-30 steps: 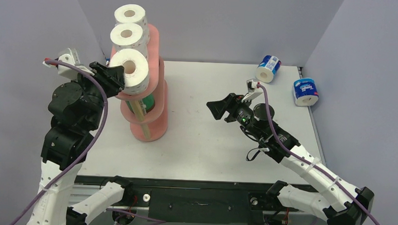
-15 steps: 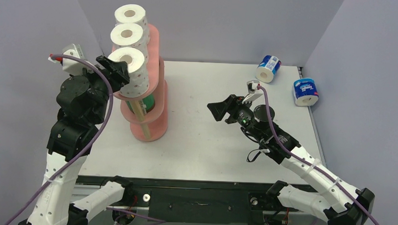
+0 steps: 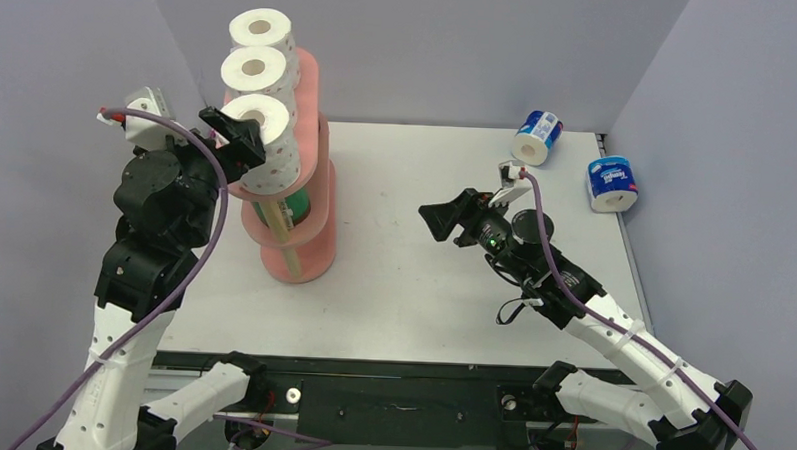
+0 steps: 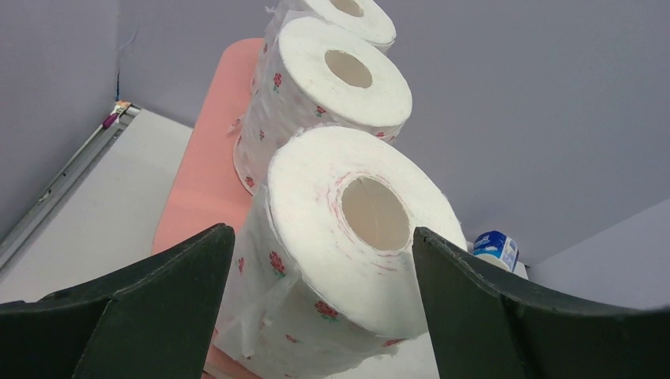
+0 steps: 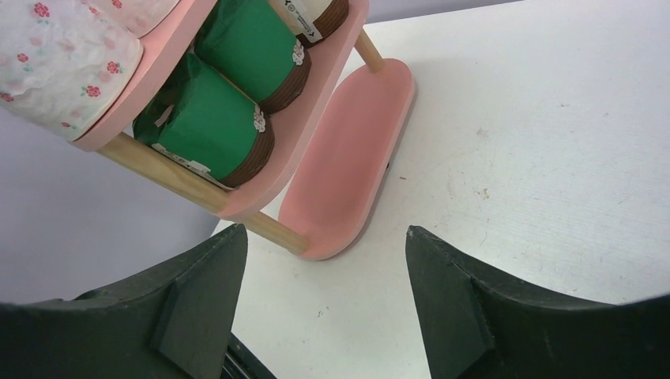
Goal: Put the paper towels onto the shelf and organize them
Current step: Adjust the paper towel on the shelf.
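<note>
Place: robotics lab test cell
Walls: plain lilac-grey panels (image 3: pixel 451 47) around the white table (image 3: pixel 413 276)
Rig: black mounting rail (image 3: pixel 399 395) along table's near edge

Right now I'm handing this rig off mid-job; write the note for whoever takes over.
Left claw: open, astride the nearest red-dotted roll, which stands on the top tier of the shelf.
Right claw: open, empty, above the table, facing the shelf.
Done: three red-dotted rolls on the top tier, two green-wrapped rolls on the middle tier.
To do: two blue-white rolls sit on the table's far right; bottom tier looks bare where visible.
</note>
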